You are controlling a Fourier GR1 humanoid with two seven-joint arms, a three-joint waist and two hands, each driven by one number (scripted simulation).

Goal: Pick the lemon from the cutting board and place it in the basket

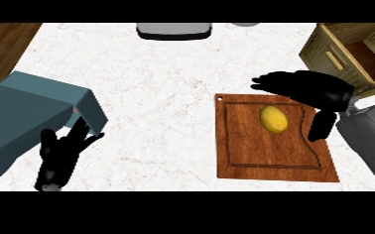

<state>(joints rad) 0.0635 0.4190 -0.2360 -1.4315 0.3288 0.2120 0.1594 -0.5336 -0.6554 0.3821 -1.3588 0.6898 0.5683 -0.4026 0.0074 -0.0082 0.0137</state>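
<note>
The lemon lies on the board, near its upper right. The right hand hovers just above and right of it, fingers spread, thumb down, holding nothing. The left hand rests at lower left, fingers straight.

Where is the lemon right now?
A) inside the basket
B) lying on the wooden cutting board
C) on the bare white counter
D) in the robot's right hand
B: the lemon lies on the cutting board, with the right hand open above it, not touching it.
</note>
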